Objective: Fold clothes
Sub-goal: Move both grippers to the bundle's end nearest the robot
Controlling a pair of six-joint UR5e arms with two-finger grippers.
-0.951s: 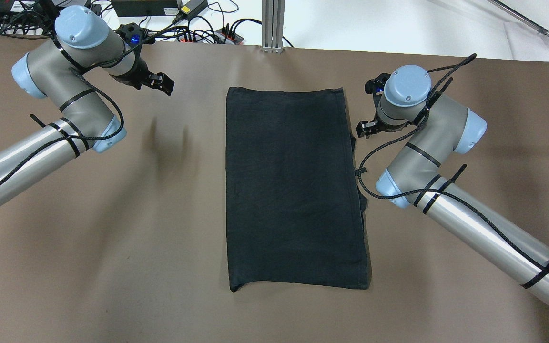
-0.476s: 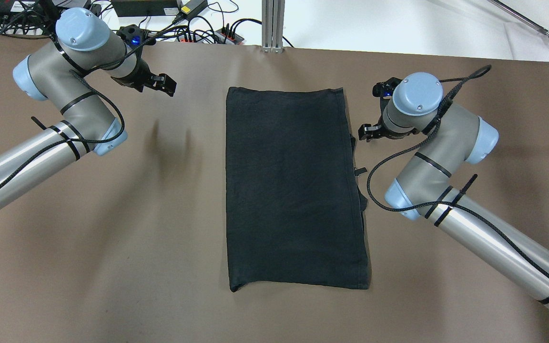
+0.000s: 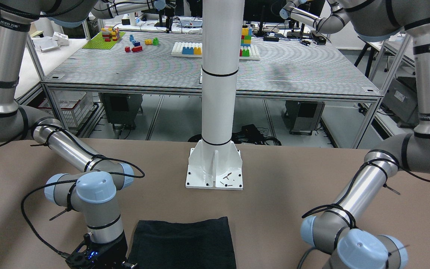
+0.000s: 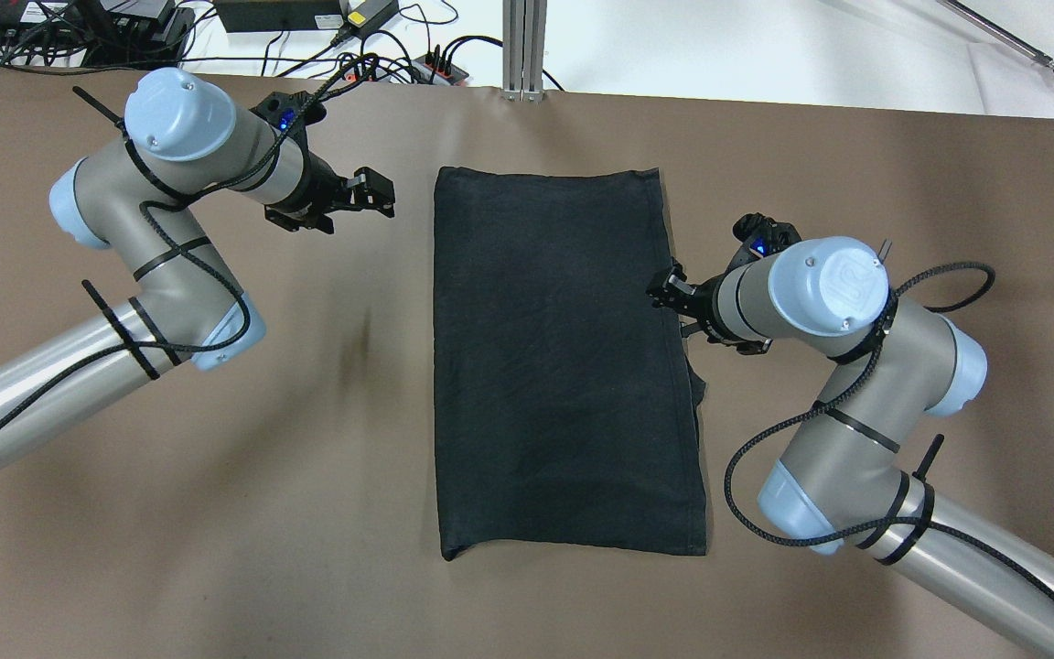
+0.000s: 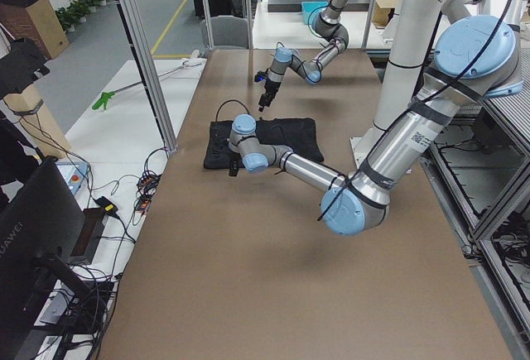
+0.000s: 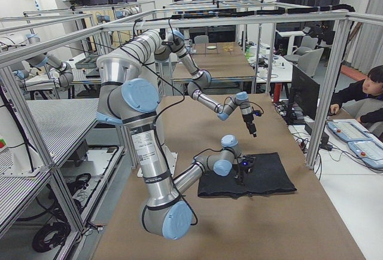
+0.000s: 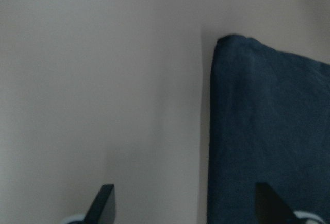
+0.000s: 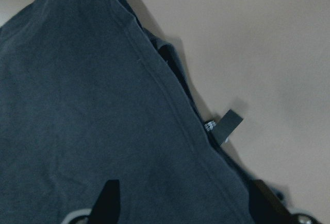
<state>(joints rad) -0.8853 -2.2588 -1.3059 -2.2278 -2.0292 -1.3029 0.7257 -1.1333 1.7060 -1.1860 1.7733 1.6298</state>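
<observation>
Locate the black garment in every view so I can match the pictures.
Exterior front-facing: garment at bottom centre, cut off.
Overhead exterior: garment in the centre.
Exterior left: garment just above centre.
Exterior right: garment lower right of centre.
Left wrist: garment fills right side.
Right wrist: garment fills left and bottom.
Shared landmark: brown table under it.

Brown matte worktop (image 4: 216, 476). In the overhead view the black garment (image 4: 564, 366) lay flat at centre, a rectangle with its long axis 12-to-6. Its 7 o'clock corner was slightly curled. An under-layer peeked out along the 3-to-4 o'clock edge, and a small tag (image 8: 227, 125) stuck out there onto the worktop. In the front-facing view the base plate (image 3: 215, 170) of the white pole (image 3: 220, 93) sat at 12 o'clock from the garment, apart from it.
</observation>
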